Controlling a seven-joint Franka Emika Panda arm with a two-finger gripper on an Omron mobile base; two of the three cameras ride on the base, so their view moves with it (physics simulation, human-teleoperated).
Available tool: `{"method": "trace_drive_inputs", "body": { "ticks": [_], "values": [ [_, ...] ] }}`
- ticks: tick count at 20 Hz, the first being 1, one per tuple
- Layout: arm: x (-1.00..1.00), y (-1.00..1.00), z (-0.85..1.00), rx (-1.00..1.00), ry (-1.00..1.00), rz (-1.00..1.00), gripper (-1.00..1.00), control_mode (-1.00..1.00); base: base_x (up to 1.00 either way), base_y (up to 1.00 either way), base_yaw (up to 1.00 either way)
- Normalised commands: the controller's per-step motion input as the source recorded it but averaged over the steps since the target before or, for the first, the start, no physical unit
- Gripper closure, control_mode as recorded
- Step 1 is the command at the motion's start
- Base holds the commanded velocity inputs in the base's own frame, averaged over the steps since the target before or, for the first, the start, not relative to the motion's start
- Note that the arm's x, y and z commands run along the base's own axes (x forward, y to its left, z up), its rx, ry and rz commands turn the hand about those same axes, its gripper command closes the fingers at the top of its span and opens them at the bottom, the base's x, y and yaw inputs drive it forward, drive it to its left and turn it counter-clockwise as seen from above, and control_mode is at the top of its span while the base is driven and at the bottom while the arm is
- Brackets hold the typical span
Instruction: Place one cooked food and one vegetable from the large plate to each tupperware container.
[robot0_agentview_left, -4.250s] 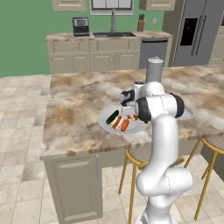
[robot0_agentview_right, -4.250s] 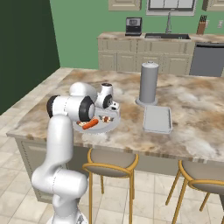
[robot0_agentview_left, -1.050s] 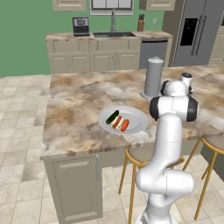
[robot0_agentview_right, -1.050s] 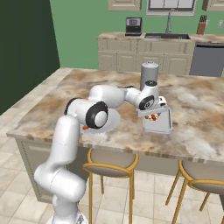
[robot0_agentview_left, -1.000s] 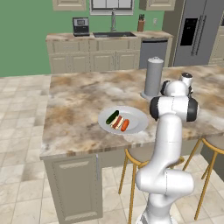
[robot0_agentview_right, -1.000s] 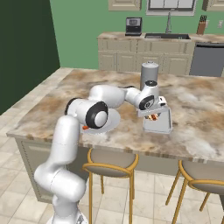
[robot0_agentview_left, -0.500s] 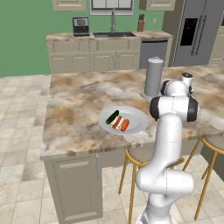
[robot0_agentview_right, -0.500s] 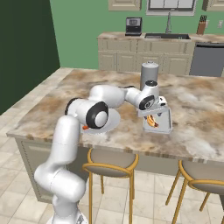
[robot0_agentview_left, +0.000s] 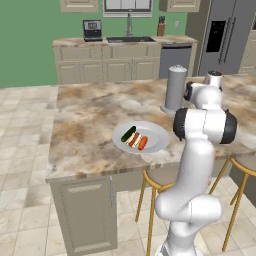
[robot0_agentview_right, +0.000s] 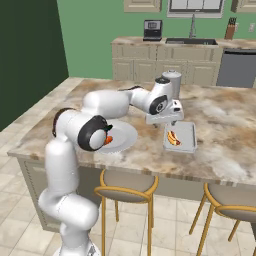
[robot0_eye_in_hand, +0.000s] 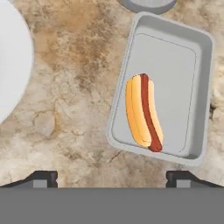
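Claw (robot0_eye_in_hand: 112, 177) wide, empty; hot dog (robot0_eye_in_hand: 143, 116) lies in tray (robot0_eye_in_hand: 199, 92) ahead. Three foods left on plate (robot0_agentview_left: 155, 142) aside.

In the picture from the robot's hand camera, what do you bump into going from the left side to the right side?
Round pale grey-white plate → brown marbled stone counter → left rim of the grey rectangular tray → hot dog in a tan bun → the tray's right rim.

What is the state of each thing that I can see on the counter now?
hot dog: lying released in the tray.
grey tray: holds one hot dog, no vegetable.
large plate: holds cucumber, second hot dog, carrot.
end effector: open, above the tray.
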Motion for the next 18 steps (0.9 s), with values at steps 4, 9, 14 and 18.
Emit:
{"method": "trace_drive_inputs", "body": {
  "ticks": [4,9,14,18],
  "values": [
    [-0.93,1.0,0.56,0.0,-0.04,-0.26,-1.0,-1.0,0.0,0.0,0.0],
    [-0.66,1.0,0.01,0.18,-0.06,-0.33,-1.0,-1.0,0.0,0.0,0.0],
    [-0.28,0.91,0.38,0.24,-0.05,-0.28,-1.0,-1.0,0.0,0.0,0.0],
    [-0.01,0.51,0.36,0.25,0.02,-0.17,-1.0,-1.0,0.0,0.0,0.0]
  ]
}}
